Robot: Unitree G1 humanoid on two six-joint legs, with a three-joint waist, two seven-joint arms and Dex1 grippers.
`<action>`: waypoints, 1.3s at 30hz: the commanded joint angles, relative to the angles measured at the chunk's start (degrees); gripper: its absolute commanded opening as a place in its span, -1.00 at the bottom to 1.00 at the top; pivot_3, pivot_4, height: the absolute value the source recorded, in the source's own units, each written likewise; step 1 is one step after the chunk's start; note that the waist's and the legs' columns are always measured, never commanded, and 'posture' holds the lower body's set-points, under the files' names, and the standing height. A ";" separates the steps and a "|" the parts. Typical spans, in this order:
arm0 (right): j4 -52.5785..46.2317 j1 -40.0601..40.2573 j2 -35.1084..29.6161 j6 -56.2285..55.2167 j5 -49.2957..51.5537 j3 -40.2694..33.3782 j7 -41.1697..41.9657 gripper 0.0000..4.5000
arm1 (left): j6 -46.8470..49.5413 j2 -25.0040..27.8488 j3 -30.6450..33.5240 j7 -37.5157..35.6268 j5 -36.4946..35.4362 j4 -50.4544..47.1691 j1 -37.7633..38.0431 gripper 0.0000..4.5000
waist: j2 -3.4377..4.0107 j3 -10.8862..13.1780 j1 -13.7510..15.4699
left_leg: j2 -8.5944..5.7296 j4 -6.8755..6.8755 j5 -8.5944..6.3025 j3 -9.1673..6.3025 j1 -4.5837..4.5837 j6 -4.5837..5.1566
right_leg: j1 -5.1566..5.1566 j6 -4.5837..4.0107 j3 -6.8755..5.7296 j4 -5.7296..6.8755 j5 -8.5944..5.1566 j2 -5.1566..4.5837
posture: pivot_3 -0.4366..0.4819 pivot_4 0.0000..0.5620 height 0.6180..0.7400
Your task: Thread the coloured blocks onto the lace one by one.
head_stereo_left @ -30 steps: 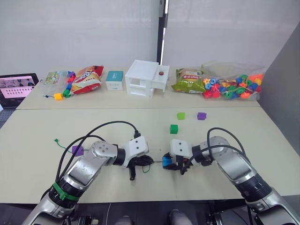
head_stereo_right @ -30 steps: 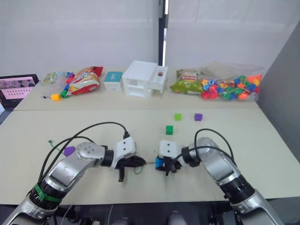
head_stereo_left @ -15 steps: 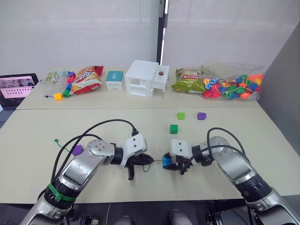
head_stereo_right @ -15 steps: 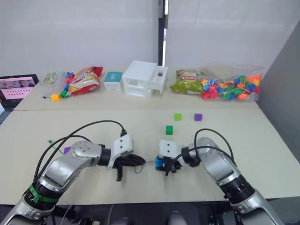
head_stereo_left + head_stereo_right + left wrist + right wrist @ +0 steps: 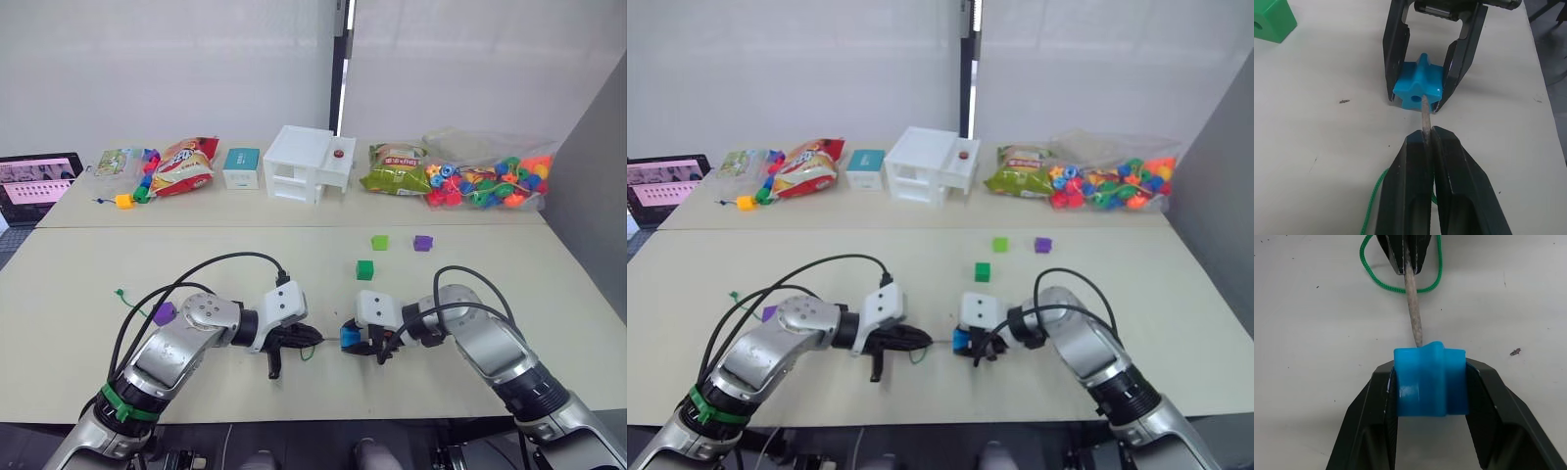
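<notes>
My right gripper (image 5: 355, 340) is shut on a blue block (image 5: 1430, 382), holding it just above the table. My left gripper (image 5: 1425, 134) is shut on the lace's stiff grey tip (image 5: 1423, 115), whose end sits at the hole in the blue block (image 5: 1418, 88). The green lace (image 5: 1371, 276) loops behind the left fingers and trails to its knotted end (image 5: 119, 293). On the table lie a dark green block (image 5: 364, 269), a light green block (image 5: 379, 242), a purple block (image 5: 422, 242) and a second purple block (image 5: 164, 313) beside my left arm.
Along the back of the table (image 5: 69, 284) stand a white box (image 5: 306, 164), a small teal box (image 5: 239, 167), snack bags (image 5: 183, 164) and a clear bag of round beads (image 5: 490, 181). An open laptop stands at the far left.
My left forearm has shifted slightly, covering more of the purple block beside it. Both grippers keep their hold, with the tip still at the blue block.
</notes>
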 commanded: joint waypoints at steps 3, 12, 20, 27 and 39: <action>-0.68 0.79 -0.21 0.67 -0.89 1.27 -0.89 -0.40 | -2.20 -1.30 0.86 -0.49 -2.20 -2.42 0.01 -1.00 | 0.00 0.00 0.06 | 0.00 0.00 0.00 0.00 0.00 0.00 | 0.00 0.00 0.00 0.00 0.00 0.00 | -0.05 -0.47 1.00; -0.42 0.64 -0.27 0.62 -0.88 1.60 -0.89 -0.40 | -1.56 -1.25 0.92 -1.51 -3.41 -3.25 0.22 -1.00 | -0.02 -0.01 -0.07 | 0.00 0.00 0.00 0.00 0.00 0.00 | 0.00 0.00 0.00 0.00 0.00 0.00 | -0.05 -0.47 1.00; -1.43 0.76 -0.47 1.26 -0.49 1.75 -1.28 -0.40 | -2.60 -1.66 -0.09 -1.39 -2.97 -1.65 0.14 -1.00 | -0.01 -0.01 -0.32 | 0.01 -0.02 0.00 -0.01 0.01 0.00 | -0.02 0.00 0.00 0.00 0.00 0.02 | -0.05 -0.47 1.00; -2.04 1.56 -1.37 1.35 -0.46 1.49 -1.27 -0.40 | -4.19 1.33 0.93 -2.13 -1.69 0.59 0.09 -1.00 | -0.01 -0.01 -0.32 | 0.02 -0.03 0.00 -0.01 0.01 0.00 | -0.03 0.00 0.00 0.01 0.00 0.02 | -0.05 -0.47 1.00; -3.31 2.44 -2.21 2.28 0.28 0.99 -2.17 -0.40 | -2.67 3.60 1.82 0.34 -2.05 -1.77 1.02 -1.00 | -0.02 -0.01 0.01 | 0.00 -0.03 0.00 -0.01 0.00 0.00 | -0.02 0.00 -0.01 -0.02 0.00 0.01 | -0.05 -0.47 1.00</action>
